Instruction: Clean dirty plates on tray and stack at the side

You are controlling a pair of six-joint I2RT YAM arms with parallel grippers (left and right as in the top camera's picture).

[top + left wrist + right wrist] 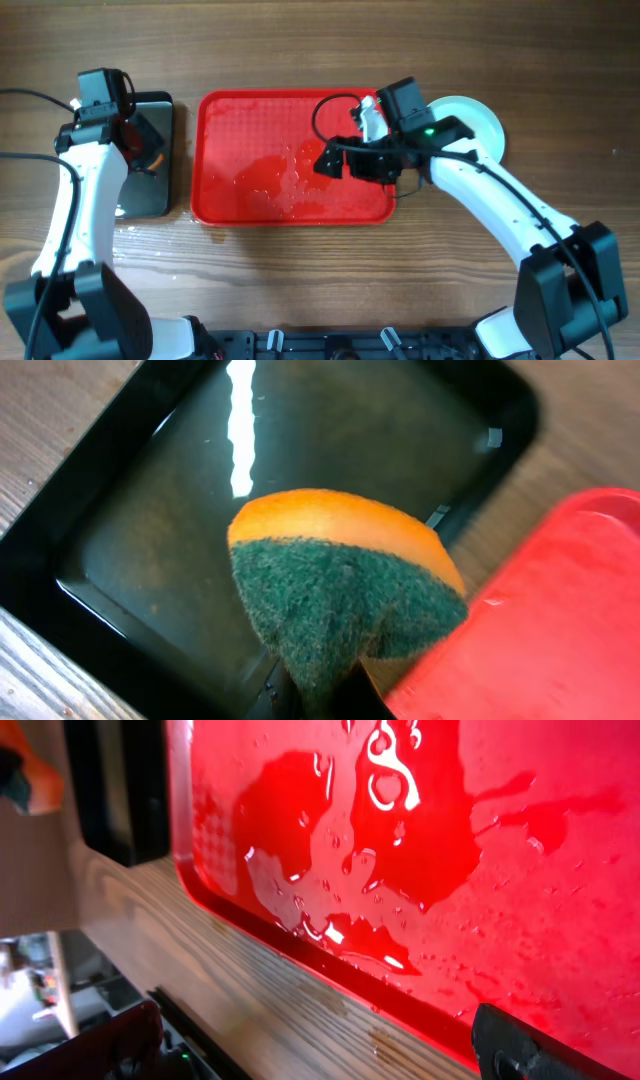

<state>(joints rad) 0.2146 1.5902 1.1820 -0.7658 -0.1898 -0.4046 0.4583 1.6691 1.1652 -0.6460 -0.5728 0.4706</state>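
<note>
Orange-and-green sponge (345, 595) pinched tight in left gripper (145, 155), over black tray (150, 205) at 9 o'clock. Centre: wet red tray (240, 130), long axis 9 to 3. Over its 3 o'clock end, right gripper (335, 160), jaws wide, empty. Beside it at 3 o'clock, plates (482, 125) stacked flat, face up; round, no long axis. Likely stiff, light, slick when wet; take by rim.

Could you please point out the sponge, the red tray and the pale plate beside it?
sponge (340, 610): left wrist view, on its green scouring face.
red tray (240, 125): overhead view, on the bare floor of its left half.
pale plate (482, 122): overhead view, on the exposed surface right of the arm.
</note>
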